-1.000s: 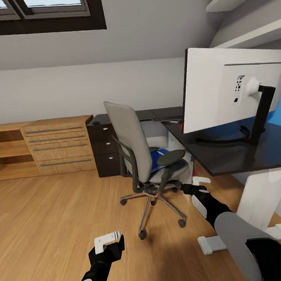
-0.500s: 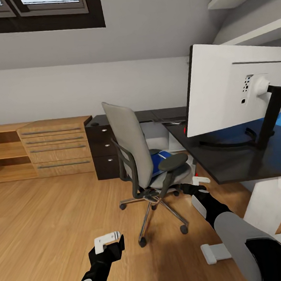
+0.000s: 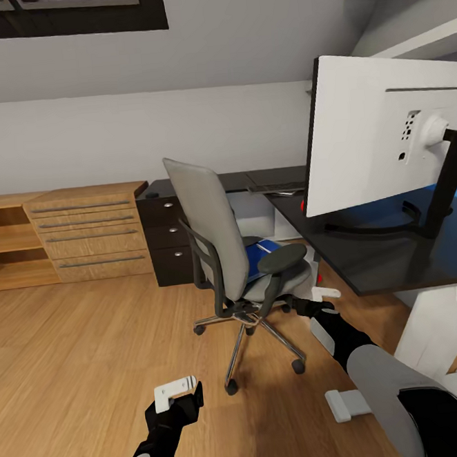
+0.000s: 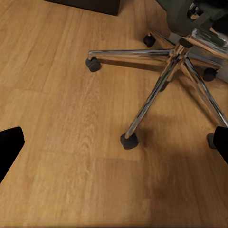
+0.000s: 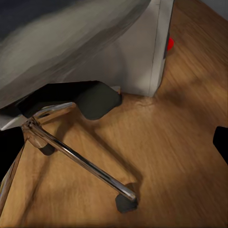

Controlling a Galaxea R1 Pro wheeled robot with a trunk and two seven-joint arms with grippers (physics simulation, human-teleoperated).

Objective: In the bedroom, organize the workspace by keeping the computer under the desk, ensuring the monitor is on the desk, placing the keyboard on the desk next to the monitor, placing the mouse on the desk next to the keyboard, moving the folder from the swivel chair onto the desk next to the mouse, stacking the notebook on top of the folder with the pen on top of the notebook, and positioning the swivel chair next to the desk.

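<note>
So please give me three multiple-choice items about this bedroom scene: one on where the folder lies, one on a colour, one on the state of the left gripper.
1. Where is the folder?
A. on the seat of the swivel chair
B. on the floor
C. on the wooden dresser

2. What colour is the back of the monitor?
A. red
B. white
C. green

3. In what state is the left gripper?
A. shut on the pen
B. shut on a chair wheel
C. open, holding nothing

Answers:
1 A, blue shows on the seat between the armrests.
2 B, its rear panel facing the head camera is white.
3 C, the left wrist view shows the fingers far apart over floor.
</note>
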